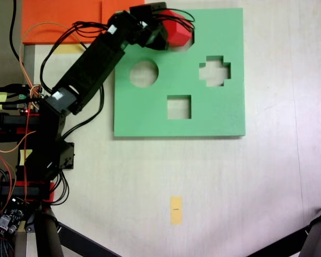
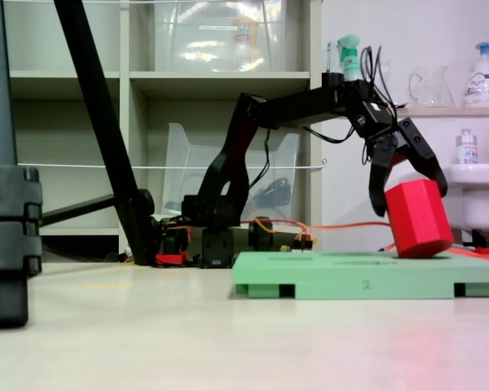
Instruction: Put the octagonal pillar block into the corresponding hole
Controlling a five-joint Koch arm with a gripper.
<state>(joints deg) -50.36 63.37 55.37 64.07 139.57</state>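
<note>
Tripod leg blurred at left frame edge, nearest camera. Octagonal pillar block tilted, long axis leaning top-left, lower end on green foam board at right of frame. Gripper jaws straddle block's upper end, clamping it. Corresponding hole mostly hidden beneath block, top centre.

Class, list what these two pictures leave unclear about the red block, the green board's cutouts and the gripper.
- Eight-sided cutout in the flat green foam board: covered by the bright red foam octagonal block and the black gripper in a fixed view from above.
- Block's lower end: visible above the board's edge in a fixed view from the side, but alignment with the cutout is unclear.
- Block's top face: covered by the gripper.
</note>
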